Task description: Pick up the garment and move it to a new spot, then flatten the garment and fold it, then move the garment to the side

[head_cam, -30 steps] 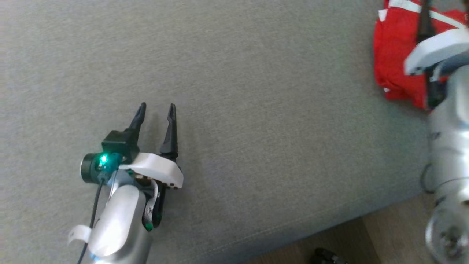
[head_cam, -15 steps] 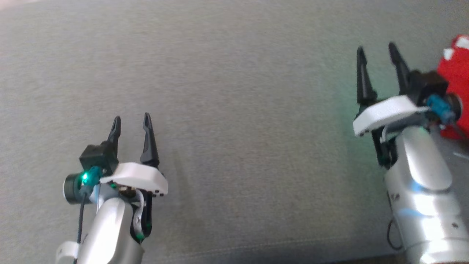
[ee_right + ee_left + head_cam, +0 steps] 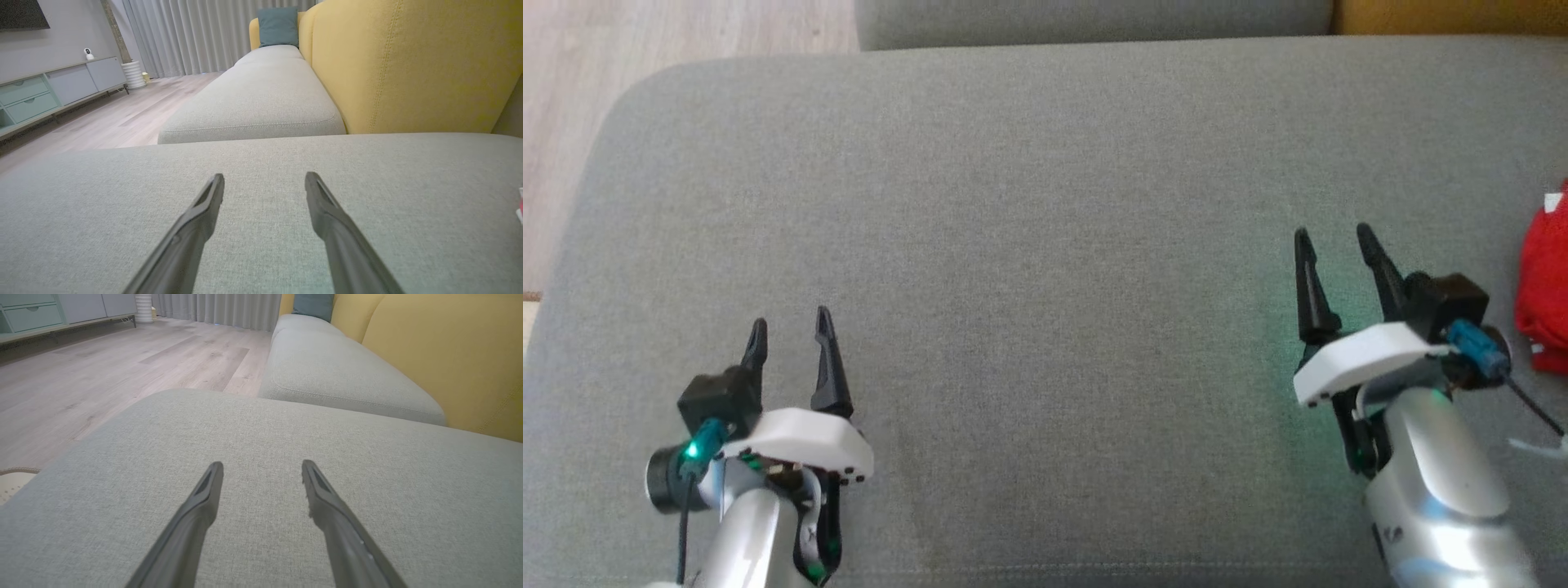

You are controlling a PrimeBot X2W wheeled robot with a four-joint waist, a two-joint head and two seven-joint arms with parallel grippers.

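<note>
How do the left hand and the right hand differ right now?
The left hand sits closer to the near edge of the cushion; the right hand reaches further forward. The right hand is beside the red garment; the left hand is far from it. Both are open and empty.

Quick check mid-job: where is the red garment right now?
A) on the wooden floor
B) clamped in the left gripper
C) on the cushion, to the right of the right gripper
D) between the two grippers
C: the red garment lies on the grey cushion at the head view's right edge, beyond the open, empty right gripper.
</note>
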